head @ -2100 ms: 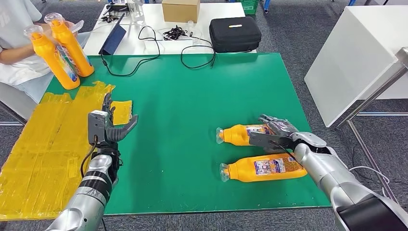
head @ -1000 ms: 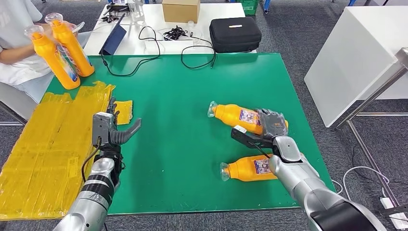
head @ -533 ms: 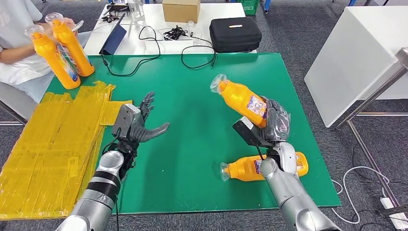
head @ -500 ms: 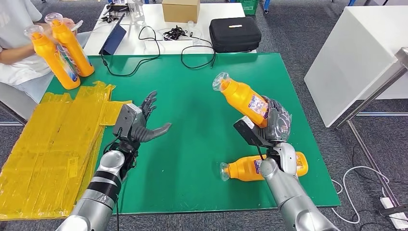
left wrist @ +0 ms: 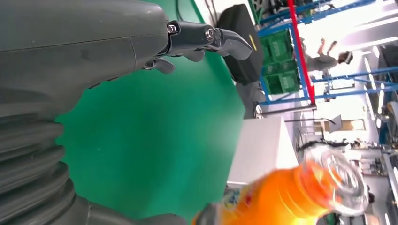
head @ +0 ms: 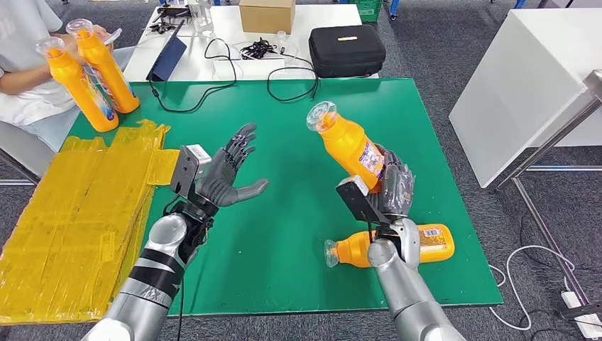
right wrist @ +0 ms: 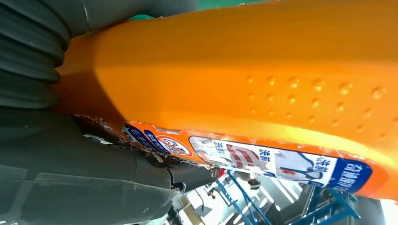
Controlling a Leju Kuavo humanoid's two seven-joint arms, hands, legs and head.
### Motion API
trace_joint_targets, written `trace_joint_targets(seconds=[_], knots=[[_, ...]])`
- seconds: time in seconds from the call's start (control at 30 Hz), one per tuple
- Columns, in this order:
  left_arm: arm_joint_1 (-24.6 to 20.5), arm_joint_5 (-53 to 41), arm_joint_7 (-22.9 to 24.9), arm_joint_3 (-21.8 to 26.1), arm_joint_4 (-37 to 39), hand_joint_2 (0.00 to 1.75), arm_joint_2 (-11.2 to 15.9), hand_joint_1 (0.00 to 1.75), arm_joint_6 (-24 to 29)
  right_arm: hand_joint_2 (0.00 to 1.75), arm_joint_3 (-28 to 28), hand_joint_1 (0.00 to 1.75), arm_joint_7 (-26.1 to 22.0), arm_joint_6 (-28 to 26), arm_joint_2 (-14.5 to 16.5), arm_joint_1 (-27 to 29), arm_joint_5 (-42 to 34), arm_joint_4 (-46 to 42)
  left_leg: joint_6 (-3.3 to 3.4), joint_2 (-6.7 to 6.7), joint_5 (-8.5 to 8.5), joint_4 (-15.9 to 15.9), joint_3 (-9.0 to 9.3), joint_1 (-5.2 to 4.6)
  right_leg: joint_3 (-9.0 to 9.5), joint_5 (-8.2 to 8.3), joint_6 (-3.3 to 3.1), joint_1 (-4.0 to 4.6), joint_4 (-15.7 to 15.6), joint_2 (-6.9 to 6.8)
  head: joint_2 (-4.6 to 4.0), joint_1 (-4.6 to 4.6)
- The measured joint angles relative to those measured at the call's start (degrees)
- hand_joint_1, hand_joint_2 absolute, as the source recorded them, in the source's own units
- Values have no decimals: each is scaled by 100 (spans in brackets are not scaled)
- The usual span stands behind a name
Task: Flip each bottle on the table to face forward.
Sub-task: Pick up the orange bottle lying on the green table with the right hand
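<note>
Right hand (head: 389, 190) grasping tilted orange plastic bottle (head: 346, 145) at lower body; left hand (head: 226, 174) released. Rigid, likely slick; hold lower body.

**A:** what's everything made of here? The raised bottle (head: 346, 144) in the right hand (head: 387, 190) looks like glossy orange plastic, with a clear cap and a shiny printed label. Close up there's a patch of little raised bumps on it.

**B:** yep, same for the one lying on the near right of the mat (head: 389, 246). The green table cover (head: 284, 135) is matt and smooth. The yellow sheet (head: 74, 213) on the left is crinkly with a slight sheen.

**A:** arms?

**B:** brushed silver metal. Left hand (head: 226, 172) is dull grey plastic with a ribbed, rubbery-looking wrist cover. Far off, a cardboard box (head: 266, 15) and a matt black fabric-looking case (head: 347, 49).
</note>
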Motion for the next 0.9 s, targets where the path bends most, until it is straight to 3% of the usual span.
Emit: trace_joint_targets(seconds=[0.47,0.9], knots=[[-65,567,118,-310,4,175,4,0,-19,175,466,171,-247,-4,730,-150,-200,260,-1,1,0,0,-1,1,-3,-1,-1,0,0,1,0,0],[-179,510,111,-394,109,175,7,0,167,175,923,168,-268,21,1008,-271,-244,478,-1,3,1,0,-5,0,-5,0,-1,-1,0,2,0,2]])
